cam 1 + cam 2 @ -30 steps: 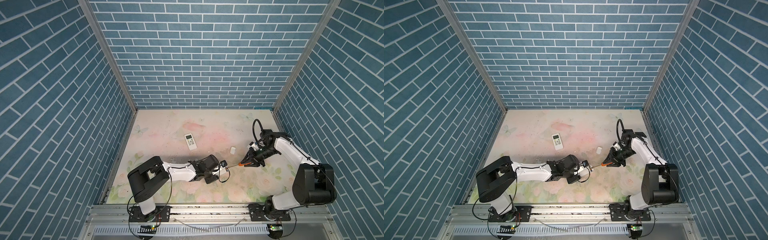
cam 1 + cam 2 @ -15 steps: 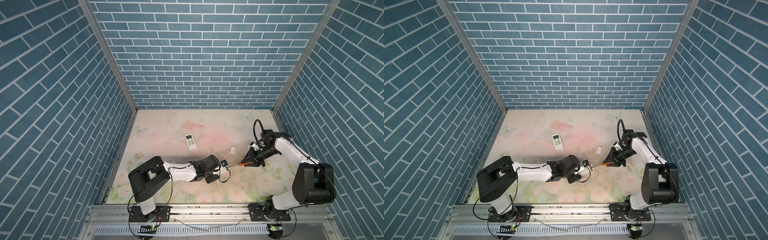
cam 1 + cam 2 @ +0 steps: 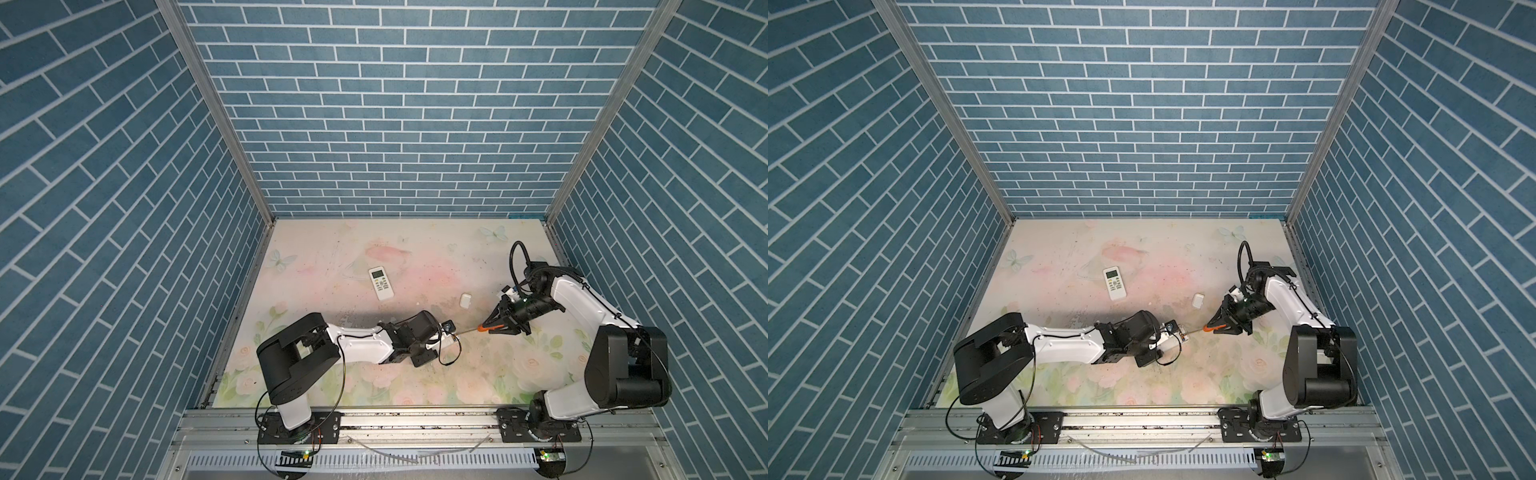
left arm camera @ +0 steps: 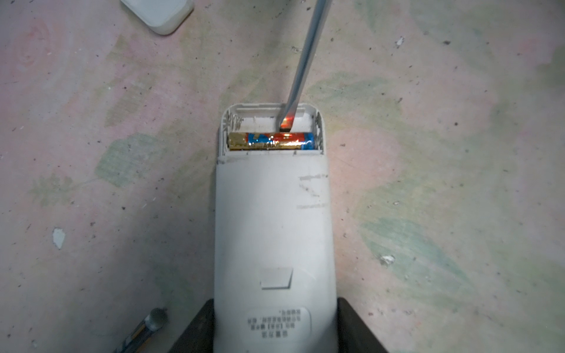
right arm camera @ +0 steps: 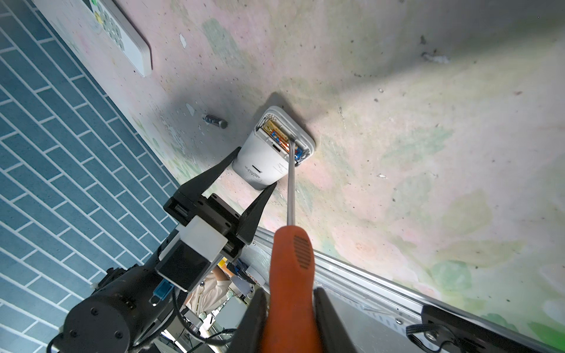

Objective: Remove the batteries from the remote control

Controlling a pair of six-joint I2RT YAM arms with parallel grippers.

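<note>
Remote (image 4: 272,214) lies face-down on the table (image 4: 428,152), my left hand (image 5: 250,172) clamped across it against sliding. My right hand (image 5: 290,305) grips the screwdriver (image 5: 290,189), tip beside the seated battery (image 4: 272,141) to lever it. A loose battery (image 5: 215,120) lies alongside.

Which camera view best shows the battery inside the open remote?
The left wrist view: the battery lies close and unobstructed in the open compartment of the remote, with the screwdriver tip right by it. The right wrist view shows it smaller, partly crossed by the shaft. In both top views it is too small to make out.
</note>
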